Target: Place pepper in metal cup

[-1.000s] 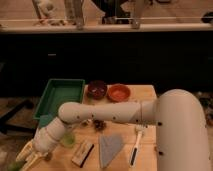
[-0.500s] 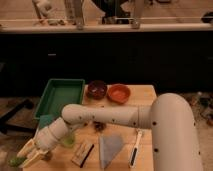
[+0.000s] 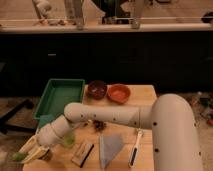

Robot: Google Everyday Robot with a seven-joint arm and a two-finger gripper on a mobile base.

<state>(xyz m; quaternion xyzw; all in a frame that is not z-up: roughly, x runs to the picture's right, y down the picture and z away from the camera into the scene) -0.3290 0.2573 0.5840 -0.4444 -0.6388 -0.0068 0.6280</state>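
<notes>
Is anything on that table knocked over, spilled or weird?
Nothing looks spilled or broken; the brown bowl, orange bowl and tray sit upright. Oddity: the gripper hangs at the near-left corner of the table, pepper at its tip near the edge.

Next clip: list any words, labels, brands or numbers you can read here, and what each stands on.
None can be read.
The green tray, brown bowl, orange bowl and grey cloth show no lettering.
The gripper, low at the front left corner of the table by the pepper, shows no legible marking either.
</notes>
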